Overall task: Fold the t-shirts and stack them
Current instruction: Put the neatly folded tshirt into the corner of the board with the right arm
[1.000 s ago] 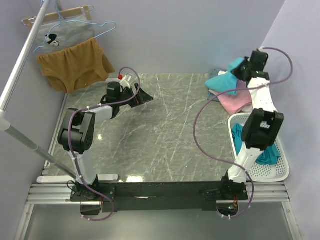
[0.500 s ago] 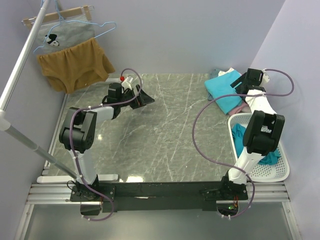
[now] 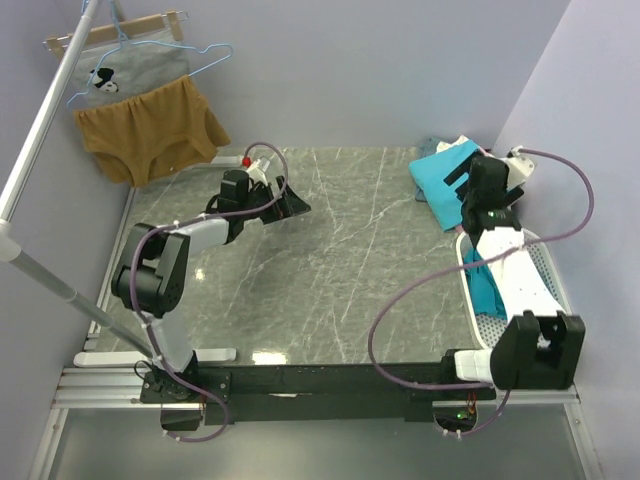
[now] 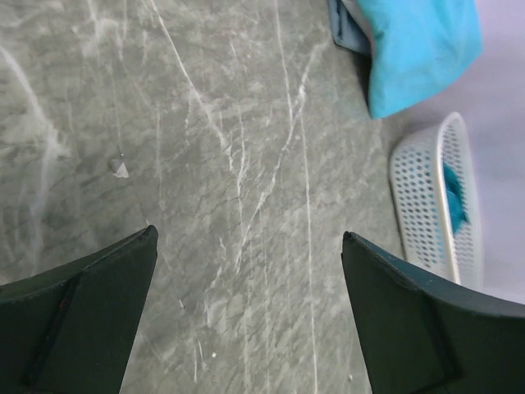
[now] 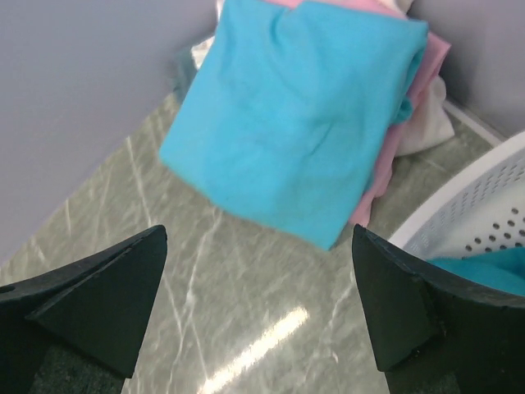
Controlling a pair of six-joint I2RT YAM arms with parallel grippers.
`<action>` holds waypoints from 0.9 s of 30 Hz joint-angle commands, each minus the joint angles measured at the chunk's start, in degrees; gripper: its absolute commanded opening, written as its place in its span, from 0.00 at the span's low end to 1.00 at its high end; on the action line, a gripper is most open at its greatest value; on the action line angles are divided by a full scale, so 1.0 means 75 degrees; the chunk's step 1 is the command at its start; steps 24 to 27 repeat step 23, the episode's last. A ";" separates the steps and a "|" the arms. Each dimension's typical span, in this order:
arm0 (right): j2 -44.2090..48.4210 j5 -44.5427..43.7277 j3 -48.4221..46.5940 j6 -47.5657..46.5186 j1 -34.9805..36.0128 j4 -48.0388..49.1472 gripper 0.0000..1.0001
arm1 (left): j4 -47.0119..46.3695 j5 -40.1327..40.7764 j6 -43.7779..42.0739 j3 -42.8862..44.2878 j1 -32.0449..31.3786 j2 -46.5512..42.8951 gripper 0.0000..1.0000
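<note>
The folded teal shirt tops a stack just beyond the far end of the basket, in the corner of the table. A pink shirt shows along the stack's edge nearest the basket, and a white shirt pokes out beneath it on that same side. A second teal shirt lies crumpled inside the basket.

The right gripper hangs above the table just beside the basket's far end, pointed at the stack. Its jaws are spread wide and grip nothing, with the teal shirt's near corner between them and clear of both fingers. The left gripper is well apart from the basket, across the table. It too is spread wide and empty, over bare marble.

No brand, label or lettering on the shirts or basket can be read.
</note>
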State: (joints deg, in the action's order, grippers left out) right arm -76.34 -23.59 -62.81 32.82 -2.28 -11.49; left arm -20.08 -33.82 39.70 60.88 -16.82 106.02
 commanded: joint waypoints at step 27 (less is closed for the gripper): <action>0.5173 -0.0429 0.4448 -0.0274 0.1980 -0.0461 1.00 | 0.2418 0.5750 -0.1731 -0.2679 -0.1730 -0.6669 1.00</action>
